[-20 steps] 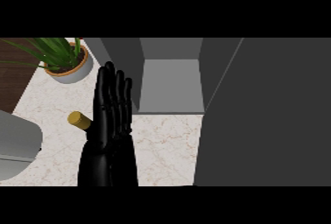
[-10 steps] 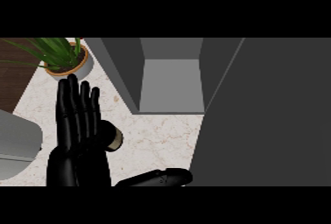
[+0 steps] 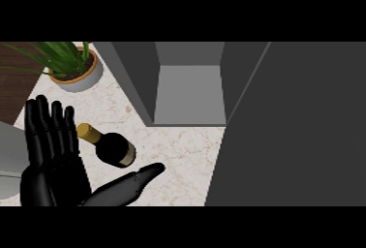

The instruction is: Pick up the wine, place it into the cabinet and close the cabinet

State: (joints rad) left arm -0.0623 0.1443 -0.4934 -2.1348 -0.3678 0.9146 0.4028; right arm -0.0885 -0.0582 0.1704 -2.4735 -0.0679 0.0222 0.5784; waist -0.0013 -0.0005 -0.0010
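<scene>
The wine bottle (image 3: pixel 115 151) is dark with a gold cork and band, and stands on the marble counter (image 3: pixel 178 164) left of the cabinet. My left hand (image 3: pixel 53 179) rises from the lower left with its fingers straight up, just left of the bottle. Its thumb (image 3: pixel 136 178) stretches out to the right below the bottle. The hand is open and holds nothing. The grey cabinet (image 3: pixel 187 92) is open with a bare inner shelf. Its dark door (image 3: pixel 293 126) is swung out and fills the right side. My right hand does not show.
A potted plant (image 3: pixel 71 72) in a pale pot sits at the counter's back left. A grey object (image 3: pixel 7 160) shows at the left edge, partly behind my hand. Dark wood floor (image 3: pixel 14 92) lies beyond the counter's left edge.
My left hand has slid left and lower, uncovering the bottle it had been hiding. Its thumb has spread out to the right beneath the bottle.
</scene>
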